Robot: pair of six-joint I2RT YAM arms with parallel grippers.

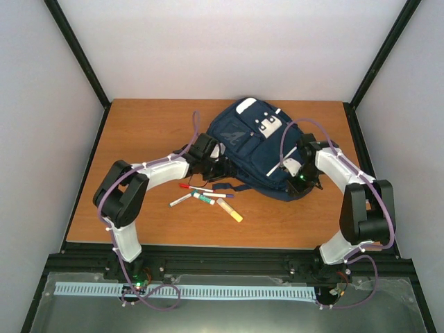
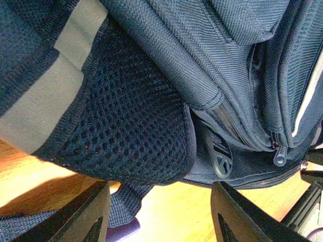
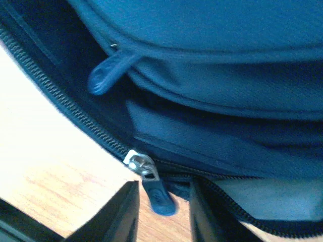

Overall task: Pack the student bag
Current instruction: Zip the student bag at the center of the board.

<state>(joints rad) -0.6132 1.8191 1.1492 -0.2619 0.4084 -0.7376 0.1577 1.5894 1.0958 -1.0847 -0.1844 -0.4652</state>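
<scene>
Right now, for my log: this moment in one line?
left pincer: open at navy-blue fabric backpack | right pincer: open, straddling dark-blue zipper pull

Bare table [image 1: 139, 132] left of the student bag [image 1: 253, 142] gives me room to swing an arm. On the bag's near side, scattered markers [image 1: 207, 198] block the low lane between the arms. At my right gripper [image 3: 162, 185], the zipper pull [image 3: 160, 200] sits between parted jaws, bag fabric crowding close above it.
</scene>
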